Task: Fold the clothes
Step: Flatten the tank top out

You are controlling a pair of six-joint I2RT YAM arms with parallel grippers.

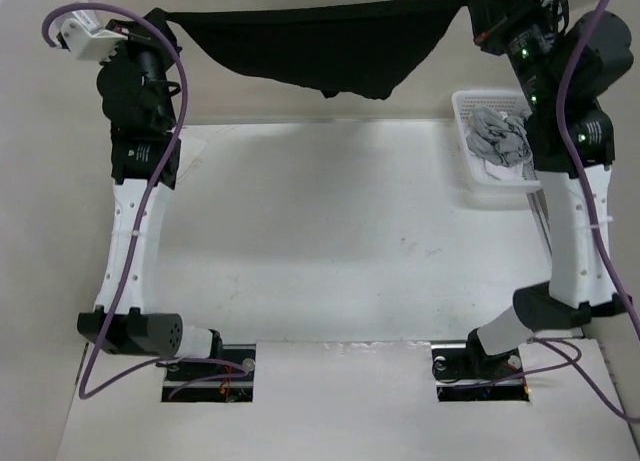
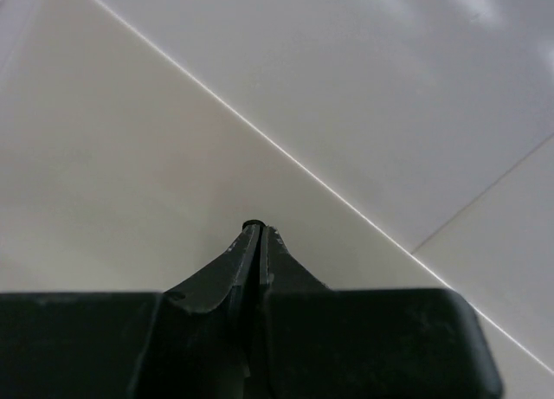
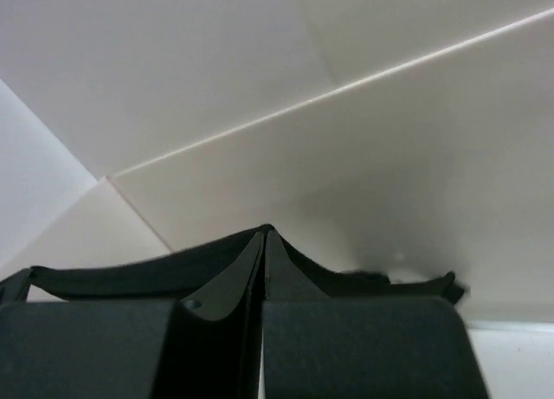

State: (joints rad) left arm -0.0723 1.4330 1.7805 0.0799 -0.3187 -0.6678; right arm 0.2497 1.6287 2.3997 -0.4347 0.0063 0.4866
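The clothes (image 1: 320, 41), one large black garment, hang stretched in the air across the far side of the table. Their top edge runs almost straight between my two grippers and the middle sags in a curve. My left gripper (image 1: 168, 19) is shut on the left corner, my right gripper (image 1: 478, 6) on the right corner. In the left wrist view the left gripper (image 2: 260, 228) has its jaws pressed together, with only a small black bit showing at the tip. In the right wrist view the right gripper (image 3: 264, 232) is shut too, and black fabric (image 3: 104, 282) spreads to both sides behind it.
A white basket (image 1: 470, 176) stands at the right edge of the table, partly behind my right arm, with grey garments (image 1: 498, 136) piled in it. The white table (image 1: 330, 221) lies below the hanging garment. Both wrist views face pale wall panels.
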